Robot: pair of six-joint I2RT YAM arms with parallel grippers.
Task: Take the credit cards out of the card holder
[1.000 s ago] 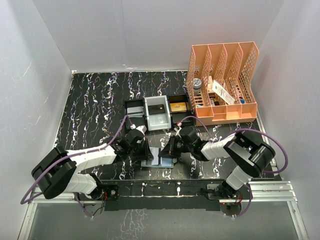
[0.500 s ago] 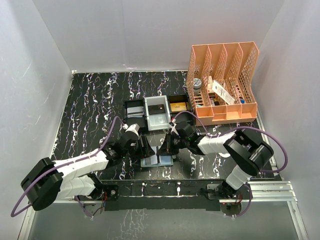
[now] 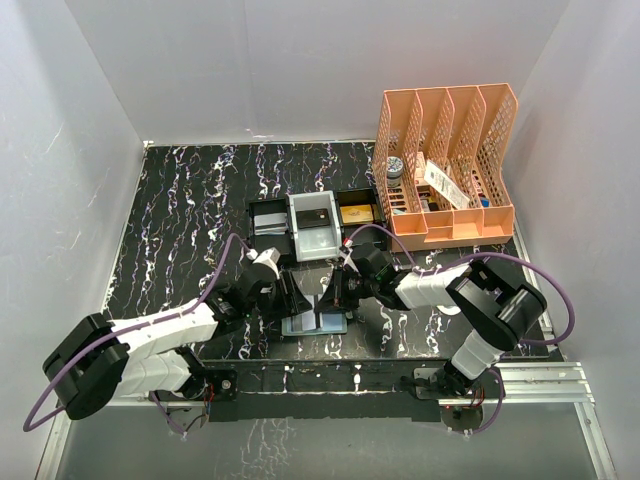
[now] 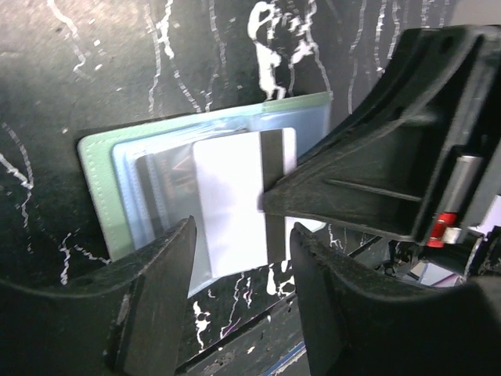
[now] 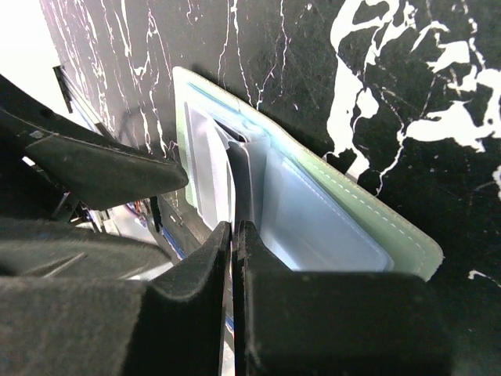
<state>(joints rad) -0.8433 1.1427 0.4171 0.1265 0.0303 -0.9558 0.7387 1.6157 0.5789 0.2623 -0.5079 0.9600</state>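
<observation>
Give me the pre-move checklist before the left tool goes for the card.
1. Card holder lies open on the table: ok.
2. White card with dark stripe exposed inside: ok.
3. Left tool open, lined up over the card: ok.
4. Right tool shut, tips pinching the card's edge: ok.
5. Right tool grips the card firmly: cannot tell.
6. Other cards left in the pockets: cannot tell.
</observation>
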